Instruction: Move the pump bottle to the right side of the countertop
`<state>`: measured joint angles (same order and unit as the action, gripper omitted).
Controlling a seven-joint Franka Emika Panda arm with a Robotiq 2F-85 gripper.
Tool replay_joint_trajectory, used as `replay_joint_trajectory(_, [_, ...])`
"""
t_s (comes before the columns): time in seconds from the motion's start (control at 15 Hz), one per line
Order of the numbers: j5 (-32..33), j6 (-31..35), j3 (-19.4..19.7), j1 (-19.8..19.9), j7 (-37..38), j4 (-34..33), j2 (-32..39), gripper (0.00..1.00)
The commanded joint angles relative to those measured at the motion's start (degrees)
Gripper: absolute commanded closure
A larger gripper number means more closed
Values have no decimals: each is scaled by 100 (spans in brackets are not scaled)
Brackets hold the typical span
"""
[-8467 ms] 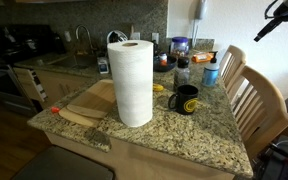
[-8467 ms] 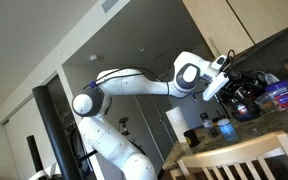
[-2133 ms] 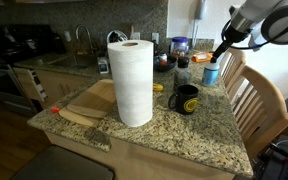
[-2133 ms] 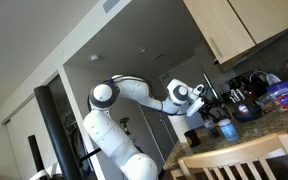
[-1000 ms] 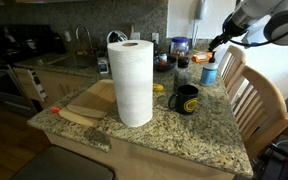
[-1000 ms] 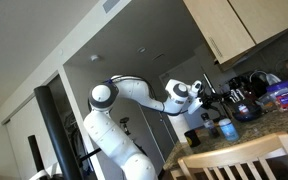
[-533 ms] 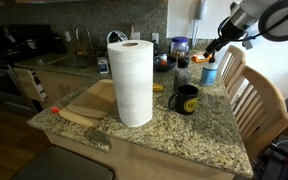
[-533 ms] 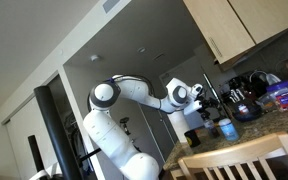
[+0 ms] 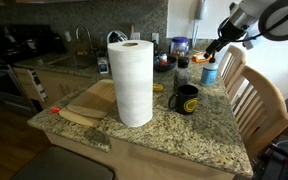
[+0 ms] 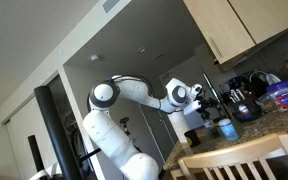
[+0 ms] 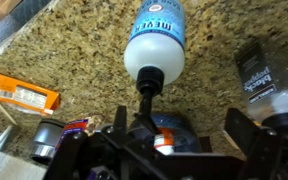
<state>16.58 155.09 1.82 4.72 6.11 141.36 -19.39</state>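
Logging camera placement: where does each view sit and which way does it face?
An exterior view: off a countertop corner, facing the kitchen wall; the arm and gripper enter top right.
An exterior view: low behind a chair, facing up at the whole arm.
Wrist view: above the countertop, looking down; gripper parts along the bottom.
All three share the pump bottle.

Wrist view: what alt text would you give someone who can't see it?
A pale pump bottle with a blue label stands on the speckled countertop just beyond the open gripper. A dark bottle is at right, an orange packet at left.
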Motion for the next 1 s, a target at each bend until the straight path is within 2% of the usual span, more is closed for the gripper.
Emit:
replay_joint_trajectory(0.0, [278, 112, -241, 322, 303, -6, 3, 0])
replay_joint_trajectory(0.07, [561, 192, -374, 529, 619, -7, 5, 0])
replay_joint_trajectory(0.2, [672, 225, -464, 665, 760, -11, 6, 0])
replay_joint_trajectory(0.87, [654, 219, -480, 666, 767, -14, 6, 0])
replay_joint_trajectory(0.93, [527, 27, -441, 584, 657, -22, -16, 0])
